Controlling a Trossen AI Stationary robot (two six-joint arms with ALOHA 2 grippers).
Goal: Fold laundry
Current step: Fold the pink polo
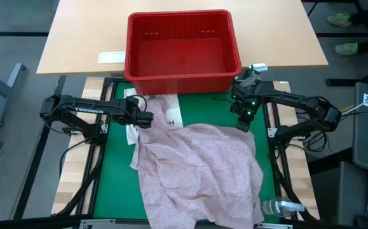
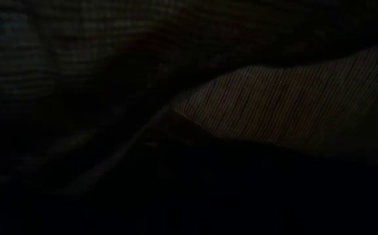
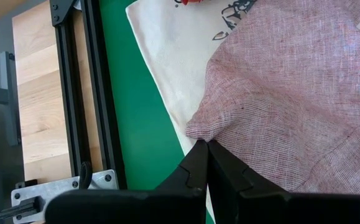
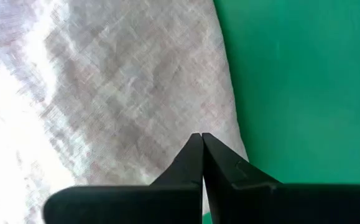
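Note:
A large pale pink-mauve shirt (image 1: 196, 172) lies crumpled and spread over the green mat (image 1: 117, 165), reaching down to the near edge. Its far left part rests on a cream cloth with black print (image 1: 171, 114). My left gripper (image 1: 147, 119) is shut on the shirt's far left edge. My right gripper (image 1: 242, 125) is shut at the shirt's far right corner. In the low view, dark ribbed cloth (image 2: 293, 98) lies close before the lens and hides everything else. My left gripper pinches a small pucker at the shirt's far left edge (image 3: 199, 129) between its two fingertips, coming slanting down from the table's left. The cloth rises to a little peak at the fingers; the rest lies slack on the cream cloth and mat. My right gripper has its fingertips (image 4: 195, 149) closed at the shirt close to its right edge (image 4: 226, 118), pointing steeply down. Whether they hold one layer, several or none, I cannot tell. The cloth spreads below the fingers, over the mat.
An empty red plastic basket (image 1: 182, 48) stands at the far middle, just beyond the mat. A clear spray bottle (image 1: 282, 207) lies at the near right corner. Black frame rails (image 1: 98, 159) run along both sides of the mat. Bare green shows on the left and far right.

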